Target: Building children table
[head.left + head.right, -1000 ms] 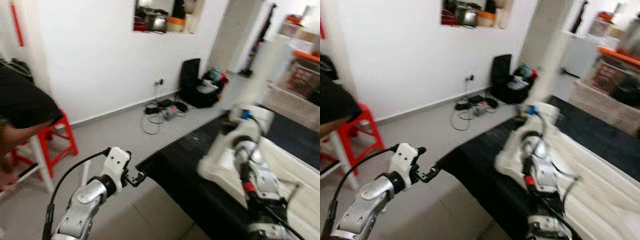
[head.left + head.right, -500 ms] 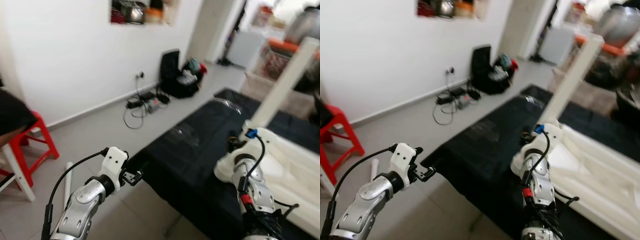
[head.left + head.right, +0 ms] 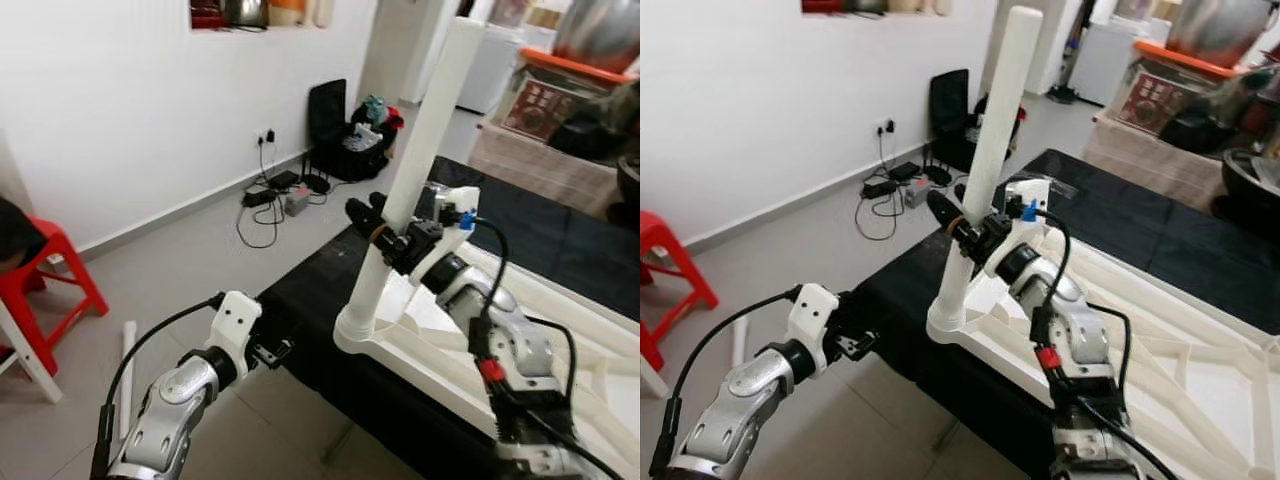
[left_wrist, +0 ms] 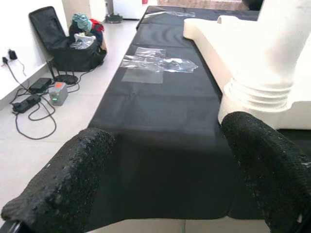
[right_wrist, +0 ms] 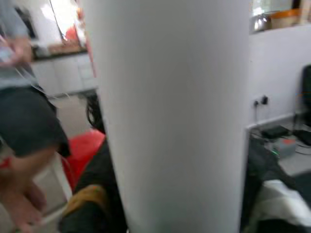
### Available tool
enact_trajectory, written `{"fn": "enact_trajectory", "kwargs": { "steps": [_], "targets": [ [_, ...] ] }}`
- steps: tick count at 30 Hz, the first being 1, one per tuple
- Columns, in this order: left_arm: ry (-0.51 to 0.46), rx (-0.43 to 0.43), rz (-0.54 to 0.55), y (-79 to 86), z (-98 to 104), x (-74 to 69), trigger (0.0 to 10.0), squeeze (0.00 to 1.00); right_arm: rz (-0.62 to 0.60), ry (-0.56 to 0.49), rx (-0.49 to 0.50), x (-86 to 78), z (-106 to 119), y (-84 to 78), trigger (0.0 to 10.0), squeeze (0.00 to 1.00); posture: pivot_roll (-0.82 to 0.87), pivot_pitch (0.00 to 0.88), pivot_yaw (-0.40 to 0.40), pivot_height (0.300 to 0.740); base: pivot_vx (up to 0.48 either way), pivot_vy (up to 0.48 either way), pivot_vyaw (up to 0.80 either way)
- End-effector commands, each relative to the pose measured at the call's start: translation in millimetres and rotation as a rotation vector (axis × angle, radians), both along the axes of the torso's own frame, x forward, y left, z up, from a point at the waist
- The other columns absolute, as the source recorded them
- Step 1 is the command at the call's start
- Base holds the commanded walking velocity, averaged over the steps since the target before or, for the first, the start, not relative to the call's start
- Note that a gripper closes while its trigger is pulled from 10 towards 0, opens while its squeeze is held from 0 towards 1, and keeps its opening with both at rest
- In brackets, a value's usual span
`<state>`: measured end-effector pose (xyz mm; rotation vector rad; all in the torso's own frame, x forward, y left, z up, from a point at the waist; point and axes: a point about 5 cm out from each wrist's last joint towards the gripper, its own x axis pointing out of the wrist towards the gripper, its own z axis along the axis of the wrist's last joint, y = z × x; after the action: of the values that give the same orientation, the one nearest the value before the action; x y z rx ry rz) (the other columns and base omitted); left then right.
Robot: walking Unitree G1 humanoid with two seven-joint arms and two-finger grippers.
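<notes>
A: One white table leg [image 3: 415,160] upright, seated at near corner of upturned white tabletop [image 3: 1160,330]. Clamped by right gripper [image 3: 392,232].
B: Left gripper [image 3: 275,352]?
A: Spread wide, holding nothing, beside black cloth [image 4: 160,131] edge.

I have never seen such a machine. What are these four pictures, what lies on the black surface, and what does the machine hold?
This is a humanoid robot with two silver arms, each ending in two black fingers. Two pictures come from cameras on its head, looking down; the other two come from cameras on each wrist. On the black-covered surface lies an upside-down white table top. A white table leg stands upright in its corner socket. The right gripper is closed around that leg. The left gripper is open and holds nothing, near the edge of the surface.
</notes>
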<state>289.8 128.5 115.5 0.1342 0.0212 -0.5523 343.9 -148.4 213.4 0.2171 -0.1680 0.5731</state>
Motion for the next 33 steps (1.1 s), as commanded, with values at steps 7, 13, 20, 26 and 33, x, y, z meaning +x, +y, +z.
{"fn": "enact_trajectory", "kwargs": {
  "steps": [7, 13, 20, 26, 33],
  "targets": [
    [0.004, 0.013, -0.005, -1.0, -3, -3.6, 10.0, 0.00, -0.993, 0.352, -0.053, 3.7, -60, -103.9, 0.0, 0.00, 0.10, 0.000, -0.168, 0.740, 0.000, 0.000, 0.00],
    [0.002, 0.015, -0.004, -1.0, -2, -1.5, 10.0, 0.00, -1.348, 0.450, -0.014, -30.3, -85, -148.7, 0.0, 0.00, 0.10, 0.000, -0.162, 0.740, 0.000, 0.000, 0.00],
    [-0.001, 0.020, -0.004, -2.3, -2, 0.4, 10.0, 0.00, -1.274, 0.438, 0.030, -24.8, -84, -135.0, 10.0, 0.00, 0.09, 0.000, -0.149, 0.740, 0.000, 0.000, 0.00],
    [-0.004, 0.019, -0.012, -3.3, -1, 0.7, 10.0, 0.00, -0.722, 0.213, 0.200, 6.5, -40, -73.4, 10.0, 0.00, 0.09, 0.000, -0.149, 0.740, 0.000, 0.000, 0.00],
    [-0.005, 0.017, -0.014, -1.4, 0, 0.6, 10.0, 0.00, 0.098, -0.031, 0.100, -22.2, 8, -0.1, 10.0, 0.00, 0.09, 0.000, -0.153, 0.740, 0.000, 0.000, 0.00]
  ]
}}
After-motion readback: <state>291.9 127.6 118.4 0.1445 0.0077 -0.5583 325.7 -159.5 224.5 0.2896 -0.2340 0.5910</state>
